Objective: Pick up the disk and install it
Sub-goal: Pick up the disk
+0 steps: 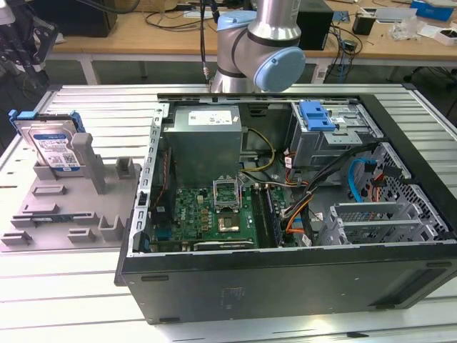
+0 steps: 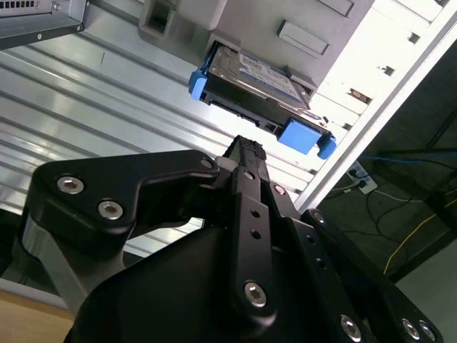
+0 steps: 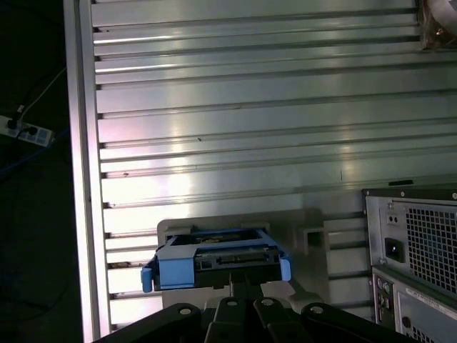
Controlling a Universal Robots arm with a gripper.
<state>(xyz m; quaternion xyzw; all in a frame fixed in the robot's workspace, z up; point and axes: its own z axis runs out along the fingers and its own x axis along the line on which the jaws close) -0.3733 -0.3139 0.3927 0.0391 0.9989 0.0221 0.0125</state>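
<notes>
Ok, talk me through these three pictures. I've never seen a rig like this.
The grey and blue machine is a robot arm, seen in the exterior view from a camera off the arm. On the ribbed metal table lies an open computer case; at that view's left a grey stand holds the disk, in its blue frame. The two wrist views come from cameras riding on the arm. Both look at the disk, and the second wrist view shows the black pincer pointing at it, apart from it. The disk is not yet picked up.
</notes>
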